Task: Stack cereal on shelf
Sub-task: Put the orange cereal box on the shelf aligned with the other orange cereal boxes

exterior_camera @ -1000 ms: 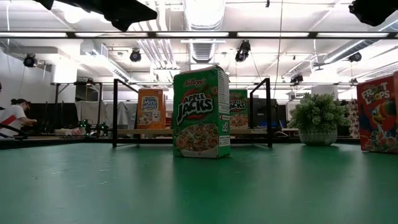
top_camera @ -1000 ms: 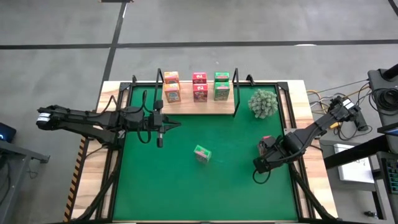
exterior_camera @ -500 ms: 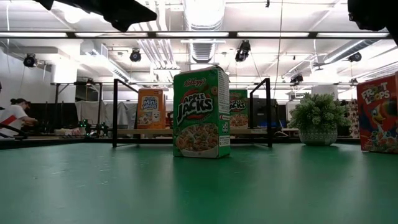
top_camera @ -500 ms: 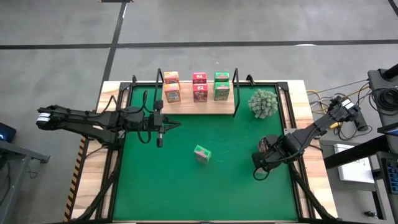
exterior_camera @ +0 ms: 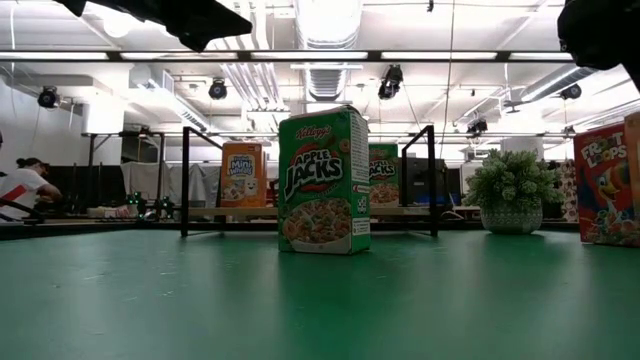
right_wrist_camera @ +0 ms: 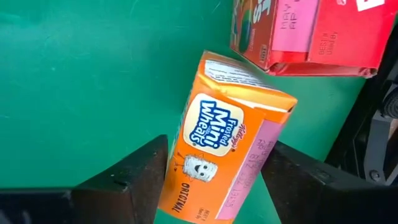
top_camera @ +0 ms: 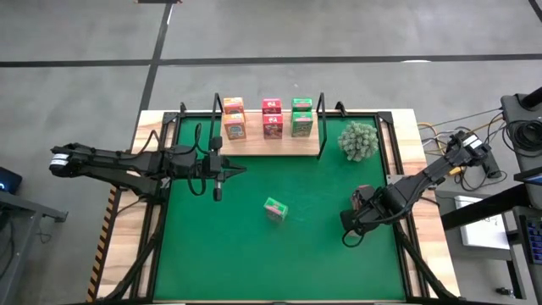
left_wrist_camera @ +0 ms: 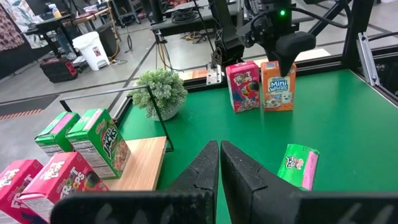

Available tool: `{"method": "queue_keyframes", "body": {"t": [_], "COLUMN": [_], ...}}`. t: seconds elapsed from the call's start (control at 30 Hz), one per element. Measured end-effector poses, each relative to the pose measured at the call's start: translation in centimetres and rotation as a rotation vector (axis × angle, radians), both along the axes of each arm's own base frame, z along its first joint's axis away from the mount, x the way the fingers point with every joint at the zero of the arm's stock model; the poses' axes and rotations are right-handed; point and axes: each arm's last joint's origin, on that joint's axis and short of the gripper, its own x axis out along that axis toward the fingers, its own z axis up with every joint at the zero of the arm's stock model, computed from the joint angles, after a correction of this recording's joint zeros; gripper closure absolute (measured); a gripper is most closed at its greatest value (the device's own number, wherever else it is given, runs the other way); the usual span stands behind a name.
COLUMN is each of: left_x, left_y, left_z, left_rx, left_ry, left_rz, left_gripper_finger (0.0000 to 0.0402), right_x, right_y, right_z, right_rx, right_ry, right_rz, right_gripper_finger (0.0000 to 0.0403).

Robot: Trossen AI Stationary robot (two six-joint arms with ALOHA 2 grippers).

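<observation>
the right end effector (right_wrist_camera: pixel 211 180) hangs over the right part of the green mat (top_camera: pixel 254 254), directly above an orange mini wheats box (right_wrist_camera: pixel 227 140). its two dark fingers (right_wrist_camera: pixel 130 177) stand apart, one on each broad side of that box; whether they press on it cannot be told. a pink froot loops box (right_wrist_camera: pixel 298 34) stands just beside the orange one, on the side nearer the worktop's (top_camera: pixel 428 246) far edge. in the left wrist view both boxes stand upright on the mat, side by side under the right arm.

the left end effector (left_wrist_camera: pixel 219 163) is held above the mat's left-centre, fingers pressed together with nothing between them, pointing toward the middle of the mat.

a green apple jacks box (top_camera: pixel 275 208) stands upright, alone, near the centre of the mat, well apart from both arms.

the shelf (top_camera: pixel 271 144) sits at the far edge of the mat, between black wire uprights. on it are six boxes in three columns of two: orange (top_camera: pixel 234 118) at left, pink (top_camera: pixel 272 118) in the middle, green (top_camera: pixel 301 117) at right. whether each pair is stacked or set one behind the other cannot be told.

a fuzzy plant ball (top_camera: pixel 359 140) rests just to the right of the shelf.

a person (exterior_camera: pixel 20 190) is seated far off in the room.
</observation>
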Motion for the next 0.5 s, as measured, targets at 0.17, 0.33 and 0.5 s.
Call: {"method": "queue_keyframes", "body": {"t": [0.17,0.33,0.5], "left_x": [0.0,0.0,0.0], "left_y": [0.0,0.0,0.0], "left_z": [0.0,0.0,0.0], "left_rx": [0.0,0.0,-0.003], "left_ry": [0.0,0.0,0.0], "left_rz": [0.0,0.0,0.0], "left_gripper_finger": [0.0402,0.0402,0.0402], "right_x": [0.01,0.02,0.04], "right_y": [0.01,0.02,0.03], "right_z": [0.0,0.0,0.01], "right_rx": [0.001,0.002,0.001], "right_ry": [-0.002,-0.003,-0.006], "right_rz": [0.003,0.013,0.03], "right_gripper_finger": [0.0188,0.0203,0.0213]}}
